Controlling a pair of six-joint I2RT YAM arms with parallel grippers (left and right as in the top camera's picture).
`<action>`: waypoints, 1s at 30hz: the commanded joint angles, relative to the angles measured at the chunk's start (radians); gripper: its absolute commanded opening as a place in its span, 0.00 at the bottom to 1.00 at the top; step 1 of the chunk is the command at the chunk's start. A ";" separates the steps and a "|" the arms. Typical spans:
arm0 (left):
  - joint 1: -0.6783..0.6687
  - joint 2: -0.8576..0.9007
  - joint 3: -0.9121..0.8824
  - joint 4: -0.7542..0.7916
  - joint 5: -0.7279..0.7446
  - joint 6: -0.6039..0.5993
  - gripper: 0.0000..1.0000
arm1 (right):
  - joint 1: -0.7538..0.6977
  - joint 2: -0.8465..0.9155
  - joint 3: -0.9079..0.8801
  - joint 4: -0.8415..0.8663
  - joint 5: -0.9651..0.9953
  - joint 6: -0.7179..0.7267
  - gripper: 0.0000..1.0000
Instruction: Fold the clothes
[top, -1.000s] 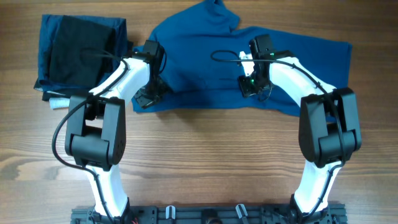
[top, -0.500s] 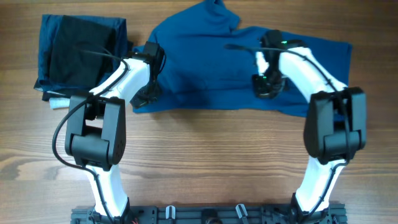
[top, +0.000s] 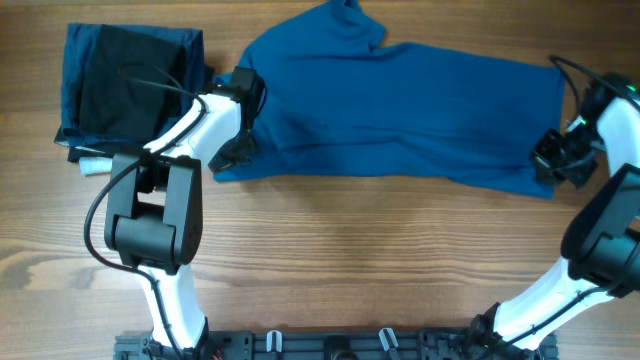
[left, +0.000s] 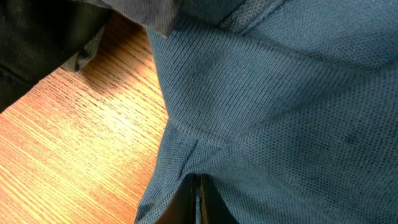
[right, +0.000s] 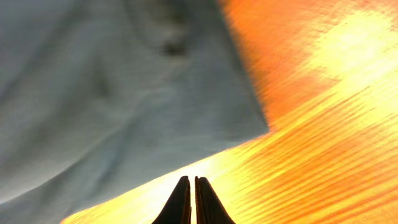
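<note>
The clothes, a mid-blue polo shirt (top: 400, 110), lie spread across the far half of the table, a sleeve toward the back. My left gripper (top: 237, 152) is shut, its tips pressed into the shirt's left lower edge. In the left wrist view the knit fabric (left: 280, 93) bunches round the closed fingertips (left: 198, 186), and nothing shows between them. My right gripper (top: 553, 163) is shut and empty at the shirt's right lower corner. In the right wrist view its tips (right: 191, 182) hover over bare wood just off the cloth's corner (right: 124, 93).
A folded pile of dark navy and black garments (top: 130, 85) with a white edge (top: 95, 165) lies at the back left, close to the left arm. Its dark cloth (left: 37, 37) shows at the left wrist view's top left. Wooden table (top: 330, 260) runs along the front.
The right gripper has swept rightwards across the shirt, from its middle to its right lower corner and off the cloth. The left gripper has moved slightly left.
</note>
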 joint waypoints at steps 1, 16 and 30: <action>0.005 0.013 -0.010 -0.001 -0.031 0.012 0.04 | -0.040 -0.013 -0.051 0.040 -0.020 0.020 0.04; 0.005 0.013 -0.010 0.018 -0.005 0.012 0.04 | -0.071 -0.011 -0.263 0.330 0.200 0.032 0.04; 0.005 -0.011 0.045 -0.029 -0.008 0.083 0.04 | -0.179 -0.016 -0.162 0.339 0.065 -0.109 0.07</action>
